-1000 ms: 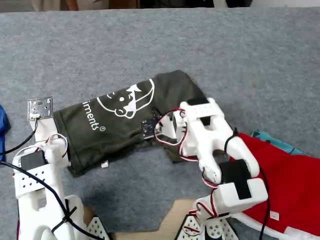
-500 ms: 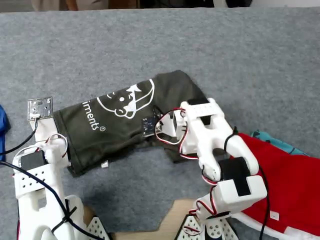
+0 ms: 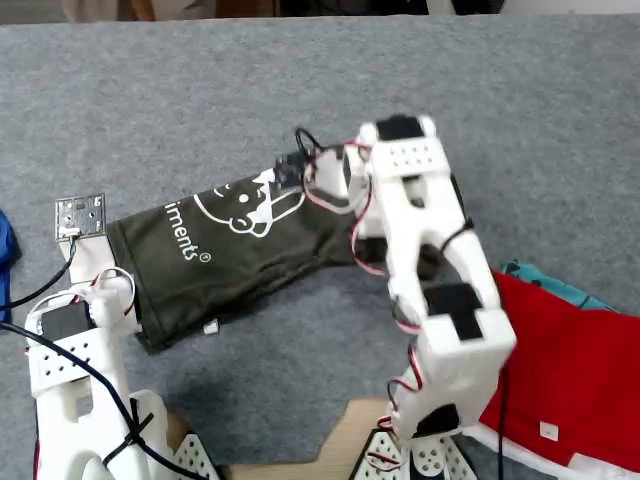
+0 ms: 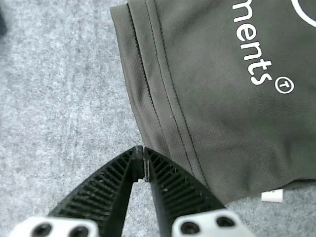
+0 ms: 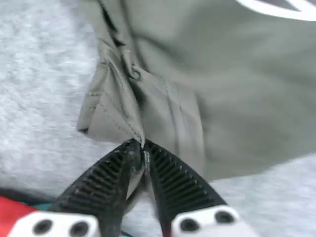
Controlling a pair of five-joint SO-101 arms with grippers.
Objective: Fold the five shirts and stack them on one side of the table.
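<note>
Fingers (image 5: pixel 173 182) of right gripper (image 5: pixel 142 146) clamped on bunched fold of dark shirt (image 3: pixel 230 240). Left gripper (image 4: pixel 140 153) fingers pressed together, tips at shirt hem; grip on cloth unclear. Shirt print-up, left of centre on grey felt table (image 3: pixel 520 120). Red shirt (image 3: pixel 570 360) at right edge, teal cloth (image 3: pixel 545 280) beneath. Blue cloth (image 3: pixel 4 250) at left edge. Wooden plate (image 3: pixel 350 435) at near edge.
</note>
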